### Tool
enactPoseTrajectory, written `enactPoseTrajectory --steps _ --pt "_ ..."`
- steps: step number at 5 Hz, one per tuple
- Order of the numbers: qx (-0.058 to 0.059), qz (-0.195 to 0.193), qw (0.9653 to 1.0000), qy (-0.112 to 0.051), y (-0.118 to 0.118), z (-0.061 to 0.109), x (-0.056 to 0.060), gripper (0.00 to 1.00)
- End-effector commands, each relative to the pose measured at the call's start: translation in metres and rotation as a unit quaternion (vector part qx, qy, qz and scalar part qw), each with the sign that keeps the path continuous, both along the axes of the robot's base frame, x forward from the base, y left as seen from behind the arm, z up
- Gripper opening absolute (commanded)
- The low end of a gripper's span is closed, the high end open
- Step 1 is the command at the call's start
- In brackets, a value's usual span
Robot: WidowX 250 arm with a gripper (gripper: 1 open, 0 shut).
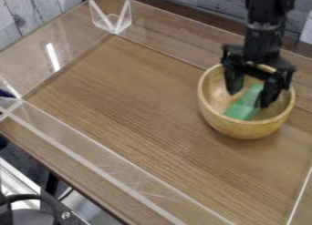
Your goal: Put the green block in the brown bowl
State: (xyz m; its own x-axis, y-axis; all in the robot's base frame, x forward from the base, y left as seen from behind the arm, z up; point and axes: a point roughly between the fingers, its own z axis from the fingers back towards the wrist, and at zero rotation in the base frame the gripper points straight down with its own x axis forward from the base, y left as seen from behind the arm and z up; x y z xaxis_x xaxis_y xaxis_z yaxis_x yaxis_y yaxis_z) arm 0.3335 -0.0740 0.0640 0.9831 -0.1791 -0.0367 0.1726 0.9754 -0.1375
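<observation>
The brown bowl stands at the right side of the wooden table. Inside it lies the green block, leaning against the pale inner wall. My gripper hangs straight down just above the bowl, black fingers spread wide on either side of the block's upper end. It is open, and the block rests free in the bowl below the fingertips.
Clear acrylic walls fence the wooden tabletop on the left and front. A small clear bracket stands at the back left corner. The bowl sits close to the right edge of the view.
</observation>
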Motion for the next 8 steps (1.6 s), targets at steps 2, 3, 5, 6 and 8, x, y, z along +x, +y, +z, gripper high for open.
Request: enactPoseTrajectory --steps 2,3,5,6,8 --pt "-0.016 0.025 0.9950 -0.095 0.022 0.086 0.001 1.00" --pt "-0.020 0.031 0.9932 -0.111 0.034 0.113 -0.004 1.00" --pt "-0.015 0.028 0.9941 -0.104 0.038 0.110 -0.005 1.00" --pt "-0.010 0.024 0.9955 -0.091 0.037 0.100 -0.006 1.00" --pt "-0.002 0.016 0.9968 -0.078 0.032 0.083 -0.001 1.00"
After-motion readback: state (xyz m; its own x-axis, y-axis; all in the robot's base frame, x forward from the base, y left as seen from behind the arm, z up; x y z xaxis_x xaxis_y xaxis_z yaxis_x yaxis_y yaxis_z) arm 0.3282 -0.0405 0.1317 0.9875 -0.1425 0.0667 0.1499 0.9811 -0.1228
